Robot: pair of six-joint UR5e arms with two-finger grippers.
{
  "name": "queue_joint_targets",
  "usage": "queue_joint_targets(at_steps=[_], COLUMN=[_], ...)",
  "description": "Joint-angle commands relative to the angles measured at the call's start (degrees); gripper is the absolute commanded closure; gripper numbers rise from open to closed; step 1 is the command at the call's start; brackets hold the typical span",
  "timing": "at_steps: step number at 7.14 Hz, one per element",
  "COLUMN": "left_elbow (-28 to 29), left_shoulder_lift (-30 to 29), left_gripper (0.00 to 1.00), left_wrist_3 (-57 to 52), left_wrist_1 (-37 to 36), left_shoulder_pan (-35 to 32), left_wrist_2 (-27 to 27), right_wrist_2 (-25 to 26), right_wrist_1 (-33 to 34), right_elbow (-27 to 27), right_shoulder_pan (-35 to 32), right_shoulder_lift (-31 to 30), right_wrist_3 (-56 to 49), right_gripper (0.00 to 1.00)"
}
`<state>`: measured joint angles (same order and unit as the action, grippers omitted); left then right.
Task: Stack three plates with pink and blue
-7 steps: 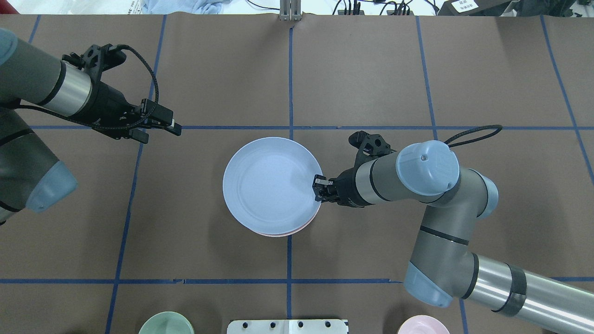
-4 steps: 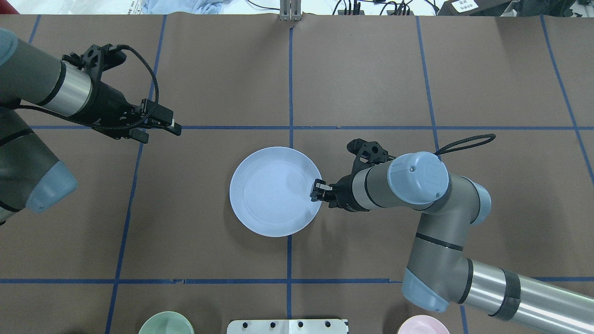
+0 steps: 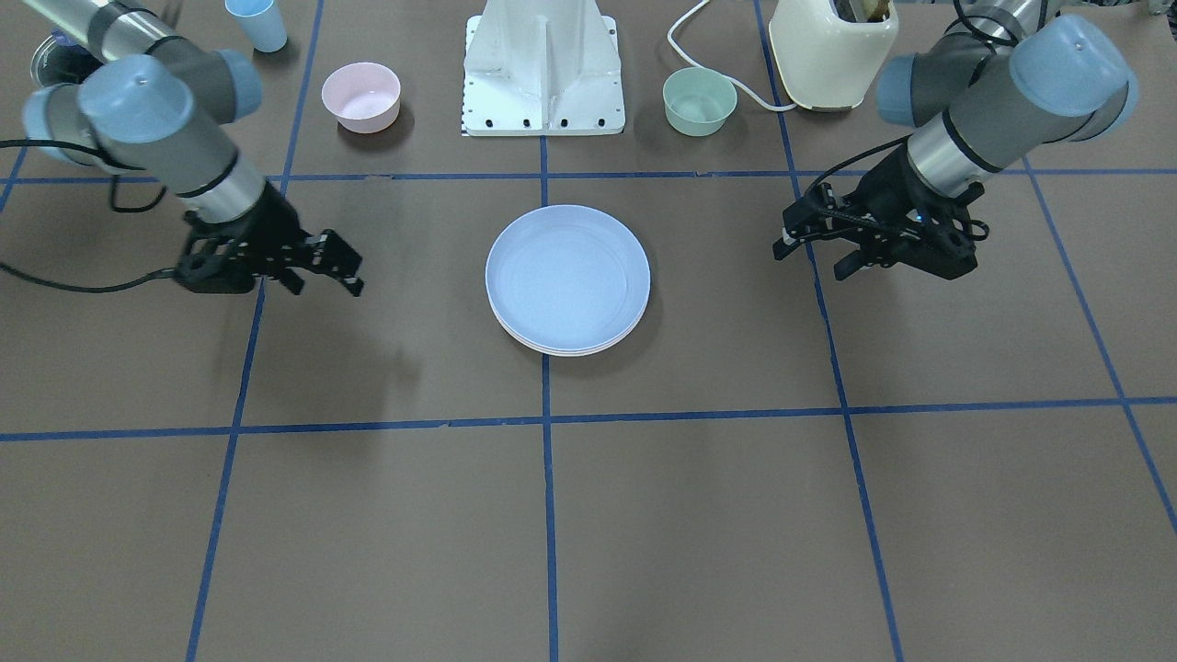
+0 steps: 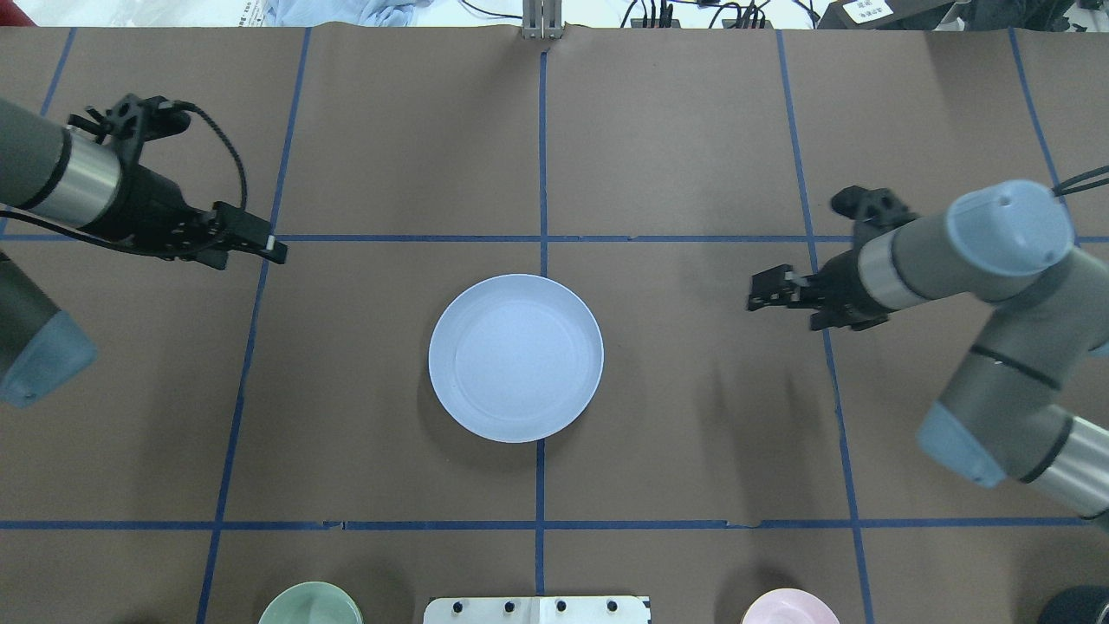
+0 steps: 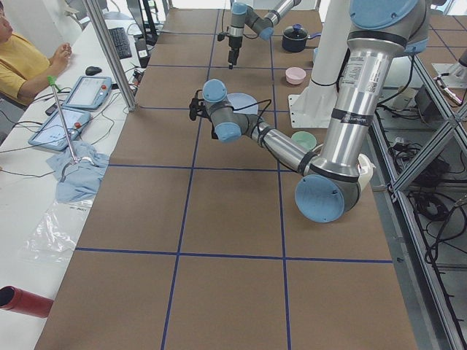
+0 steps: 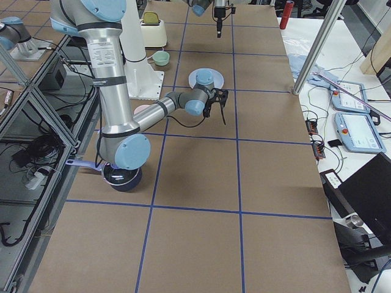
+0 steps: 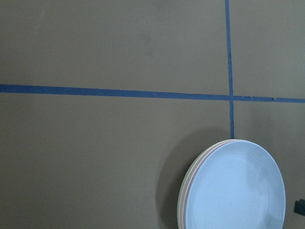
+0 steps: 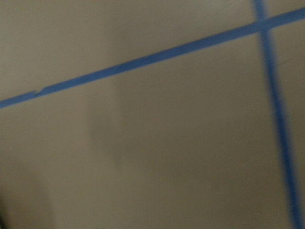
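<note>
The three plates are stacked at the table's middle. The light blue plate (image 4: 515, 357) lies on top and also shows in the front view (image 3: 567, 276). In the left wrist view the blue plate (image 7: 236, 191) covers the others; the rim of the pink plate (image 7: 186, 185) and a cream-white rim beside it peek out at its left edge. My right gripper (image 4: 755, 293) is open and empty, well to the right of the stack. My left gripper (image 4: 274, 250) is open and empty, far to the stack's upper left.
A small pink bowl (image 3: 360, 96) and a small green bowl (image 3: 699, 100) stand either side of the robot's white base (image 3: 544, 69). A blue cup (image 3: 257, 24) and a cream appliance (image 3: 832, 51) stand beyond them. A dark pot (image 6: 122, 176) is near the base.
The blue plate came down onto the stack. My right gripper let go of its rim and drew far back to the right. My left gripper drew back a little to the left.
</note>
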<state>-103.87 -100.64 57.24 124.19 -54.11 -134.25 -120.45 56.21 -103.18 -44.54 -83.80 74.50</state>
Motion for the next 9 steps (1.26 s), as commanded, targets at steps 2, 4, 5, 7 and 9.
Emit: queue_joint_targets(at_steps=[2,4,5,7,9], left_elbow=[-0.4,9.5,13.0,14.0,13.7], left_shoulder_lift=[15.6,16.2,15.7,15.6,12.2], left_gripper=[0.0,0.0,0.0,0.0,0.0], left_wrist_3=[-31.4,-54.1,-60.3,-62.8,-62.3], left_wrist_1=[0.0,-0.5,-0.4,-1.1,-8.6], left_shoulder_pan=[-14.1,-28.7,-32.7,-35.4,-35.4], left_wrist_2=[0.1,-0.3,0.1,0.0,-0.1], right_wrist_2=[-13.6,-14.6,-14.1,-13.1,-11.5], right_wrist_1=[5.5,22.8,31.9,37.7,37.7], right_elbow=[2.5,2.5,2.5,0.8,0.6], right_shoulder_pan=[-23.9,-37.5,-41.6,-43.7,-43.6], right_shoulder_lift=[-12.2,-12.7,-10.9,-9.1,-9.2], right_wrist_3=[-36.8,-63.4,-73.7,-75.5,-74.8], right_gripper=[0.0,0.0,0.0,0.0,0.0])
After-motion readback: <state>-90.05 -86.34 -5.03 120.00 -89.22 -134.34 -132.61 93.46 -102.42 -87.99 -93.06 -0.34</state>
